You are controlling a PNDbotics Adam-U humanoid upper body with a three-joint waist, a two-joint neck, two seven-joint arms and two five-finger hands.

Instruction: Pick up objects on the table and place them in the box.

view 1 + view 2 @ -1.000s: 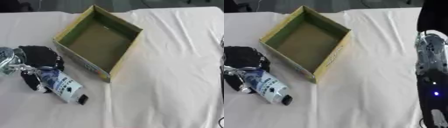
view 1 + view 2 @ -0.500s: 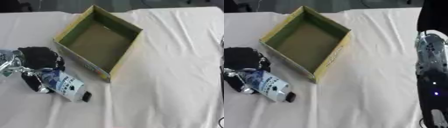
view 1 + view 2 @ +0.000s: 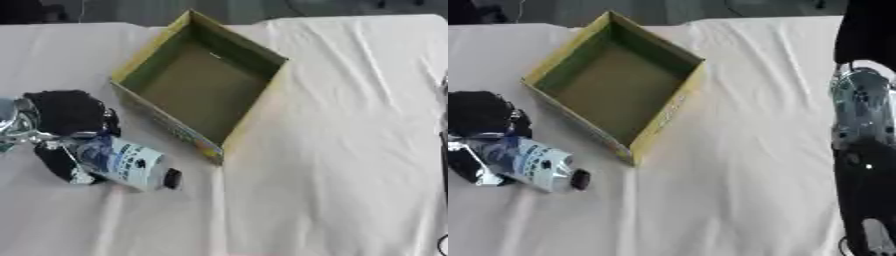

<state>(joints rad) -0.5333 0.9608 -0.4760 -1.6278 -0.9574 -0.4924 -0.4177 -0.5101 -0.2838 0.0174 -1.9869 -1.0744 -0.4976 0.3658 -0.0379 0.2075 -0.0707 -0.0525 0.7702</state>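
A white bottle [image 3: 122, 162] with a blue label and a black cap lies on its side at the left of the table, cap toward the right. My left hand [image 3: 63, 120] is wrapped round its base end, black fingers curled over and under it. The open cardboard box [image 3: 147, 109], yellow outside and olive inside, stands just right of the hand and looks empty. My right arm [image 3: 866, 170] hangs at the right edge in the right eye view; its hand shows there too.
A white cloth [image 3: 341, 150] with soft folds covers the table. The box's near corner [image 3: 214, 152] lies close to the bottle's cap.
The left hand has closed further round the bottle and the bottle has turned a little, its cap end rising toward the right. The right arm has not moved.
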